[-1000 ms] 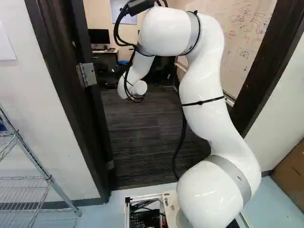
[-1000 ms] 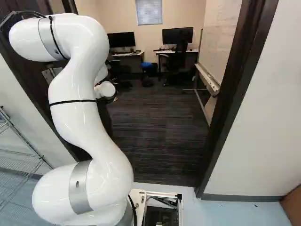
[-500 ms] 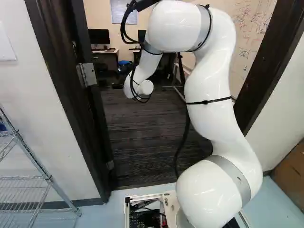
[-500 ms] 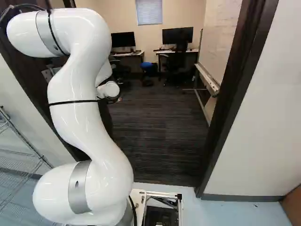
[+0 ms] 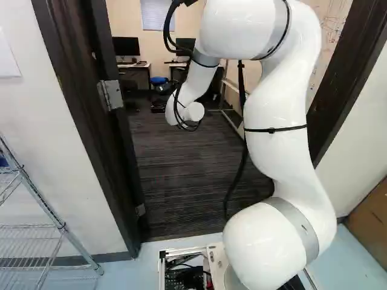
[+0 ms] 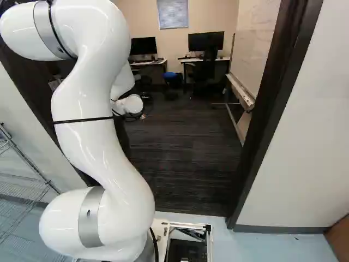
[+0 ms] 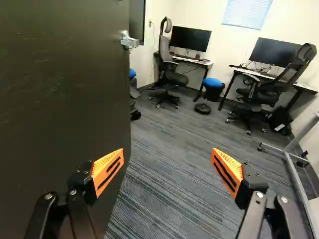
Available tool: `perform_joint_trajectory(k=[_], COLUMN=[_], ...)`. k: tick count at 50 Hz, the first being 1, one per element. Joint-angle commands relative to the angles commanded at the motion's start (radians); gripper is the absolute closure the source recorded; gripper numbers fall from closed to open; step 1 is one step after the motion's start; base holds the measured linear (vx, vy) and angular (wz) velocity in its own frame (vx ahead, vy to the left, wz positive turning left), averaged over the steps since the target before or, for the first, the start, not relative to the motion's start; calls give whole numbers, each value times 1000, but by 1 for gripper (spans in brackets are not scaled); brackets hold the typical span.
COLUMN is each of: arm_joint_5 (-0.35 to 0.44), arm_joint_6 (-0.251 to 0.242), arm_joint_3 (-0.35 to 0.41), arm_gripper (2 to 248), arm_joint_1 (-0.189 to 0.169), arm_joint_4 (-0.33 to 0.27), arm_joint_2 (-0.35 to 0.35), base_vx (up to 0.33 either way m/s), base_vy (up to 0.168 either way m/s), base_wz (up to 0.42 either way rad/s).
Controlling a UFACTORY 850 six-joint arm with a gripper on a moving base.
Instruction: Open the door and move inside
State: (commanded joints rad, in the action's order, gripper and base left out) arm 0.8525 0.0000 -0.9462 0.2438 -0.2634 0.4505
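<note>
Taking twelve o'clock as where the claw [image 6: 143, 115] points, its two fingers stand wide apart, orange pads [image 7: 227, 172] turned toward each other. The dark door [image 7: 60, 89] is open, spanning nine to eleven o'clock, close by one finger; I can't tell whether they touch. Its metal handle [image 7: 130, 42] is near the far edge, at eleven. Beyond, at twelve, a black chair [image 7: 172, 74] stands by a worktop [image 7: 197, 60] holding a monitor [image 7: 190, 39]. A blue-topped stool [image 7: 213, 82] is near one; toward two, another chair [image 7: 286, 79] stands at a second worktop [image 7: 266, 75]. Behind the claw, the white arm [image 5: 272, 145] reaches through the doorway [image 6: 272, 109]. Outside, around seven, stands a wire rack [image 5: 30, 226].
</note>
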Motion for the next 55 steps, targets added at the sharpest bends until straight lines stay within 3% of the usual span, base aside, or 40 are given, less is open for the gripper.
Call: perform_joint_trajectory(k=[55], arm_joint_5=[0], arm_joint_6=[0], arm_joint_3=[257], arm_gripper=[3], arm_joint_1=[-132], arm_joint_4=[128], arm_joint_2=[-211], base_vx=[0], base_vy=[0], base_wz=[0])
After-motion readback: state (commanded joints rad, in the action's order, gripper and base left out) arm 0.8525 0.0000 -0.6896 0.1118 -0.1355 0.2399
